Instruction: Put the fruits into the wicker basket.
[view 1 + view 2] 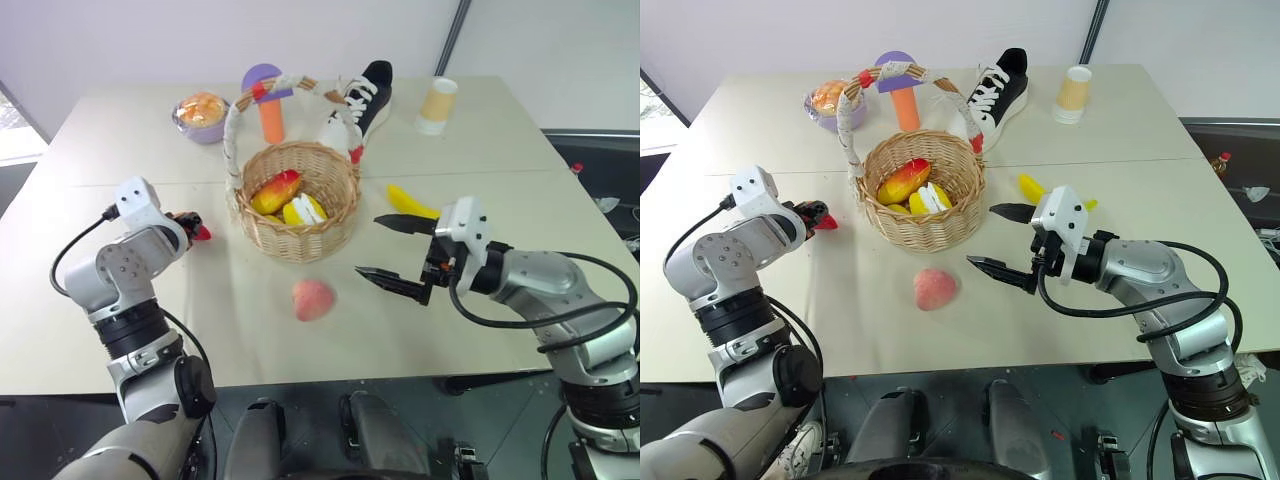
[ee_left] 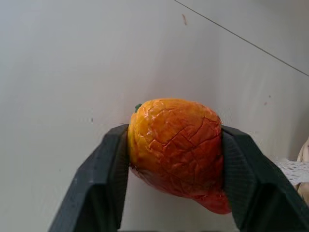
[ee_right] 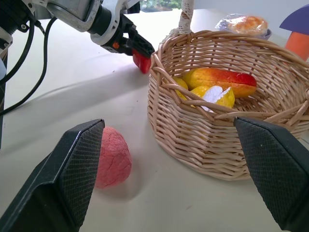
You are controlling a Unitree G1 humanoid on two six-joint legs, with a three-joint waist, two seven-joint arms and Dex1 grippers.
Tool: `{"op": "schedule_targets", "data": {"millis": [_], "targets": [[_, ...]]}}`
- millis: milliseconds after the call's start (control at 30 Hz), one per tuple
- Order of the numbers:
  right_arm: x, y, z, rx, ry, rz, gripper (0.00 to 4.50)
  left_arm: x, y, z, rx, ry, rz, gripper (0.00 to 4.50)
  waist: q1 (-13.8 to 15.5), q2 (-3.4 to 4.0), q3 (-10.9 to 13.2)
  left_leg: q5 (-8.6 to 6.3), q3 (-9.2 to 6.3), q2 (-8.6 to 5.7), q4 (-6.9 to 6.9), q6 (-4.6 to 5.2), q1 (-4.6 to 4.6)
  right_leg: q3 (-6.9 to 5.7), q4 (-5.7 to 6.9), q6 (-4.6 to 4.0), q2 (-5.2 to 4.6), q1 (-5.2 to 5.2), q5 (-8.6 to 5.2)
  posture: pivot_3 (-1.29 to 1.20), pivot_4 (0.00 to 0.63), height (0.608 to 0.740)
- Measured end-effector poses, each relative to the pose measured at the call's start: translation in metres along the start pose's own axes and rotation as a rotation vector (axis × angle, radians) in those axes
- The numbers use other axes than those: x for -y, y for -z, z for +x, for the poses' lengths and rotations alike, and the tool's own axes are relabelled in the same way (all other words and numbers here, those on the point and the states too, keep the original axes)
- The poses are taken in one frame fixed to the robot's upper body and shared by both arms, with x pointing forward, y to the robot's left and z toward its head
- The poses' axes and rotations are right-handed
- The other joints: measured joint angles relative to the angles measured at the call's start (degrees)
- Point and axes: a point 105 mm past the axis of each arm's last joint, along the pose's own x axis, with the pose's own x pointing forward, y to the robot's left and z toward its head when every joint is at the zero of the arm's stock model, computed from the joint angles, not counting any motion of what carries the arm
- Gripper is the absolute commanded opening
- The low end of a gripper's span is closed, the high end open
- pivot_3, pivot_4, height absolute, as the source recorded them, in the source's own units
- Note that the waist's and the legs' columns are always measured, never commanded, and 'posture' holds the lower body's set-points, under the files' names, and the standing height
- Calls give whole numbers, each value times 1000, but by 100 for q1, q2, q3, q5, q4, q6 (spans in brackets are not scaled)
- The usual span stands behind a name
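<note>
Our left gripper [image 1: 192, 226] is clenched on the small red-orange fruit [image 2: 176, 145]; in the left wrist view both fingers [image 2: 104, 179] press against its sides, holding it just above the table [image 1: 120, 130]. The wicker basket [image 1: 300, 205] is our landmark: the held fruit sits just left of its rim, near but not touching, and the basket wall rises between the fruit and the inside. We judge the coming move turns on that: the fruit has to go up over the rim and rightward, keeping clear of the arched handle [image 1: 240, 110], whose left foot meets the rim on the near-left side.

Inside the basket already lie the red-yellow mango [image 1: 275, 190], its long axis slanting across the bowl, and a yellow-and-white piece [image 1: 303, 209] beside it.

Our right gripper [image 1: 395, 250] hangs released to the right of the basket, jaws spread wide and pointing toward it. The pink peach [image 1: 312, 299] rests on the table in front of the basket, nearer that right gripper. The yellow banana [image 1: 410, 203] lies right of the basket, behind the right gripper.

Behind the basket stand a purple bowl with a bun [image 1: 202, 115], a mushroom toy [image 1: 268, 100], a black shoe [image 1: 368, 95] and a paper cup [image 1: 437, 105], all clear of the path.
</note>
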Motion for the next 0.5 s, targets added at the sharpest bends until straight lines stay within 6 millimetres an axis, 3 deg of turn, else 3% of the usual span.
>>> {"op": "schedule_targets", "data": {"millis": [167,300,367,500], "targets": [[-1,-2,0,1,-1,-5,4500,-8,-10,-5,42,-1,73,2028,-25,0,0,0,-1,0,-2,-1,1,0,0,0,1,0,0,0,150,740],[0,-2,-1,-2,4,-7,4500,-21,-43,-39,240,147,323,2028,-101,0,0,18,-2,8,-24,-34,4,-2,0,-4,1,-6,-1,0,150,740],[2,-3,-1,-4,3,-12,4500,-2,-46,-65,285,363,415,2028,-97,0,0,20,-1,7,-22,-38,1,-4,-1,-4,-7,-5,-1,0,150,740],[7,-6,-1,-5,0,-24,4500,61,-29,-130,301,868,586,2028,-5,-1,0,21,10,-10,-13,-38,3,-8,-5,-3,-20,8,-1,0,150,740]]}}
